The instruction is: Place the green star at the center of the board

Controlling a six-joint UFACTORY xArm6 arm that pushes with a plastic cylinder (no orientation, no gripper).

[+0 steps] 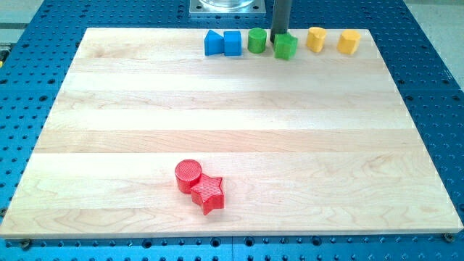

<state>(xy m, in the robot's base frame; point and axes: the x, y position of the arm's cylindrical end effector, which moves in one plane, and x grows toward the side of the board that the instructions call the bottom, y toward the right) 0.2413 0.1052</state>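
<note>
The green star (286, 47) lies near the top edge of the wooden board (232, 130), right of the middle. My tip (278, 40) comes down from the view's top and touches the star's upper left side. A green cylinder (257, 40) stands just left of the tip.
Two blue blocks (214, 43) (232, 43) sit side by side left of the green cylinder. Two yellow blocks (316, 38) (349, 42) lie right of the star. A red cylinder (188, 175) and a red star (208, 193) touch near the board's bottom, left of the middle.
</note>
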